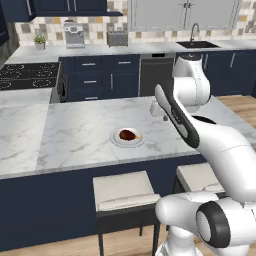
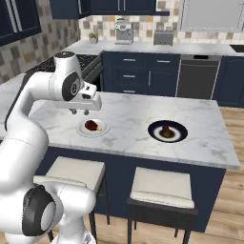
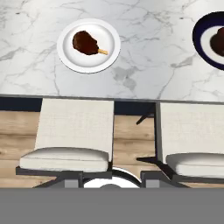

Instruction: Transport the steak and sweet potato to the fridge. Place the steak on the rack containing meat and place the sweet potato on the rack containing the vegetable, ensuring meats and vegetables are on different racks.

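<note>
hand open and empty above the counter; steak on white plate, sweet potato on dark plate.

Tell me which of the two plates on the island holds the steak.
The white plate, with the reddish-brown steak on it, below the gripper. The other, a dark blue plate, holds the duller brown sweet potato.

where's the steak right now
The steak lies on a white plate on the island counter, left of the dark blue plate in the right base view.
</note>
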